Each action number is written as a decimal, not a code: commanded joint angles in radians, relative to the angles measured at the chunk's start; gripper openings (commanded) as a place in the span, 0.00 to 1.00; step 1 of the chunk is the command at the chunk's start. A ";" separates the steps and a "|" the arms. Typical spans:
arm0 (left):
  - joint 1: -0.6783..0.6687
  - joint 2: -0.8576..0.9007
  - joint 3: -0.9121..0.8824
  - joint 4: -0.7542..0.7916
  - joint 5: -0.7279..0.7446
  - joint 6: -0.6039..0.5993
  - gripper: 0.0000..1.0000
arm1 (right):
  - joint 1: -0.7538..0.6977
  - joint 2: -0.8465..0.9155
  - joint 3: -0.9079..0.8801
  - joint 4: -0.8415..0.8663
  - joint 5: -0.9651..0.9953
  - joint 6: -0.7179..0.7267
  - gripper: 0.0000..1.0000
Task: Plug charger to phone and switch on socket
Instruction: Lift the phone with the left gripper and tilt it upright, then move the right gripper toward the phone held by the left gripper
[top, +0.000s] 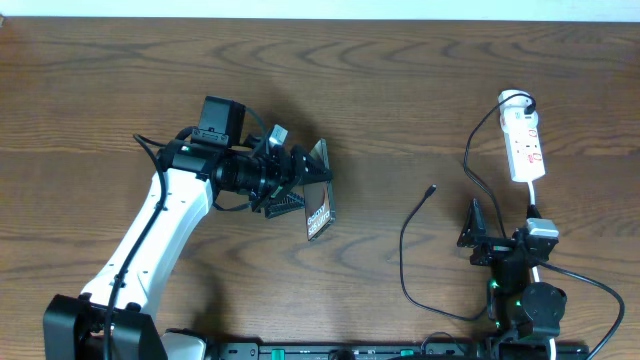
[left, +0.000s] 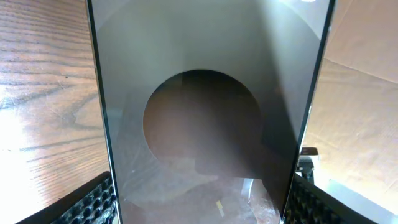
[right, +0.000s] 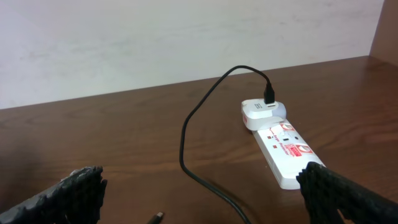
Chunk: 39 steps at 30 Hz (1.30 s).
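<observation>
My left gripper (top: 308, 186) is shut on the phone (top: 318, 219), a brownish-grey slab with white lettering, and holds it tilted near the table's middle. In the left wrist view the phone's glossy face (left: 199, 93) fills the frame between the two fingers (left: 199, 202). The socket (top: 525, 145) is a white strip with red markings at the far right. The thin black charger cable (top: 403, 250) loops from it, and its plug tip (top: 431, 188) lies loose on the wood. My right gripper (top: 495, 232) is open and empty at the front right. In its view the tip (right: 158, 216) lies between the fingers (right: 202, 180), with the socket (right: 286, 149) ahead.
A white adapter (right: 261, 113) with a black plug sits at the socket's far end. A white cord (top: 535, 195) runs from the socket toward the right arm's base. The wooden table (top: 120, 90) ends at a pale wall behind.
</observation>
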 joint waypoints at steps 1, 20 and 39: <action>0.006 -0.015 0.040 0.020 0.058 -0.020 0.58 | 0.008 0.000 -0.001 -0.004 0.002 -0.007 0.99; 0.005 -0.014 0.040 0.220 -0.210 -0.203 0.55 | 0.008 0.000 -0.001 0.007 0.002 -0.008 0.99; 0.005 -0.014 0.040 0.261 -0.210 -0.271 0.55 | 0.008 0.000 -0.001 0.026 -0.505 0.976 0.99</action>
